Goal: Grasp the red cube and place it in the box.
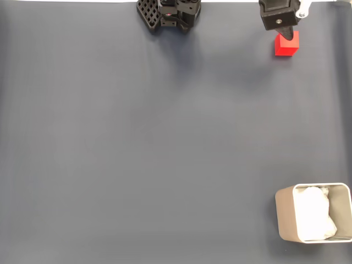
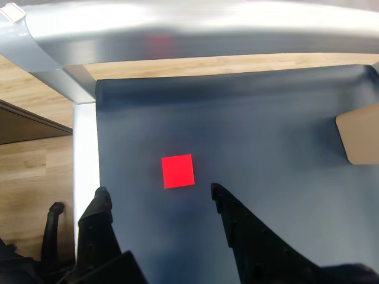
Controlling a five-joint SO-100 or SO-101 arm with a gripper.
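The red cube [image 1: 286,44] lies on the dark mat at the top right of the fixed view. My gripper [image 1: 285,33] hangs right above it, and one dark finger overlaps the cube's top edge. In the wrist view the red cube [image 2: 177,171] lies flat on the mat just beyond my gripper [image 2: 159,192]. The two black fingers [image 2: 100,213] stand wide open with nothing between them. The box [image 1: 313,212], beige-grey with white lining, stands at the bottom right of the fixed view, far from the cube. A beige corner of the box [image 2: 358,133] shows at the right edge of the wrist view.
The arm's black base [image 1: 168,14] sits at the top middle of the mat [image 1: 137,137]. A silver metal frame [image 2: 177,29] and wooden floor [image 2: 35,171] border the mat's edge close behind the cube. Open mat stretches between the cube and the box.
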